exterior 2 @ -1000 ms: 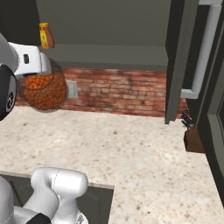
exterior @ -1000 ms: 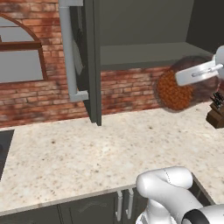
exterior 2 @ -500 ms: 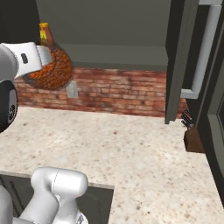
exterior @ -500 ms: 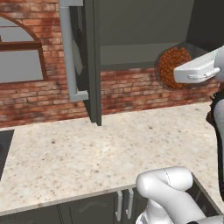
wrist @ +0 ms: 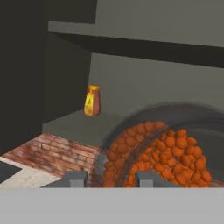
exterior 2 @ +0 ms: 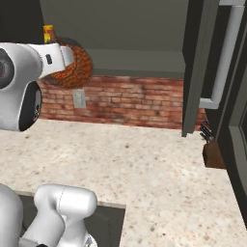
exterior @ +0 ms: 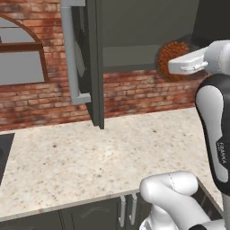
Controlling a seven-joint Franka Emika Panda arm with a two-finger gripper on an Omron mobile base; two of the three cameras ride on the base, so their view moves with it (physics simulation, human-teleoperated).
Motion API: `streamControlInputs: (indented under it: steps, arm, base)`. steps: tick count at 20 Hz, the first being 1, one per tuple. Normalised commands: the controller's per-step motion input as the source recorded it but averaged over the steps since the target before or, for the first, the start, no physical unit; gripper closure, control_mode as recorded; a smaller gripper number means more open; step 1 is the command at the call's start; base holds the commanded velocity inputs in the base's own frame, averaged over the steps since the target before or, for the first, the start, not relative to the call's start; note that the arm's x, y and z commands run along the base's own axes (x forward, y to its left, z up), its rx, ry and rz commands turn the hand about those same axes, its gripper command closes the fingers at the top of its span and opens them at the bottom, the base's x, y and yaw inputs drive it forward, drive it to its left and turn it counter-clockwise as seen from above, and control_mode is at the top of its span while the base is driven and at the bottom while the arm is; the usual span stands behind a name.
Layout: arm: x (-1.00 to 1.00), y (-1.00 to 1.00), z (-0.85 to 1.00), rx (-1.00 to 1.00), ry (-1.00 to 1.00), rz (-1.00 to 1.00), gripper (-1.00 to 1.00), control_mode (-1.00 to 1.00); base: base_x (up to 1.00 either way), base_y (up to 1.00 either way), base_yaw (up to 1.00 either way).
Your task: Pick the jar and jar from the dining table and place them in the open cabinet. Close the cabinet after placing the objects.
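A: Left base view. Jar (exterior: 173, 59) with orange-red contents is at the front edge of the cabinet (exterior: 143, 40) shelf, held sideways in the pincer (exterior: 176, 67). Advice: carry it further in over the shelf, turn it upright, then let go.

B: Right base view. Same jar (exterior 2: 72, 67) at the shelf's left end, the arm covering its near half. Open door (exterior 2: 198, 67) stands well clear. The counter (exterior 2: 144, 178) below is bare.

A: Hand view. Pincer (wrist: 107, 178) wide, clamped on the jar (wrist: 157, 153); fingertips (wrist: 74, 178) are cut off at the bottom. Small yellow bottle (wrist: 92, 100) stands deep on the shelf; keep off it. Whether the jar touches the shelf, can't tell.
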Motion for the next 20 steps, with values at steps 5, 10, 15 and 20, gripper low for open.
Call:
streamControlInputs:
  steps: [5,10,15,20]
  arm:
    - [0.52,-0.16,0.42,0.00,0.23,0.00,1.00,-1.00]
    - [0.59,-0.03,0.11,0.00,0.11,0.00,1.00,-1.00]
    - [0.56,0.00,-0.04,0.00,0.00,0.00,1.00,-1.00]
    - [0.56,0.05,-0.17,0.00,-0.01,0.00,1.00,-1.00]
  base:
    - [0.00,0.00,0.00]
    - [0.00,0.00,0.00]
    - [0.00,0.00,0.00]
    - [0.00,0.00,0.00]
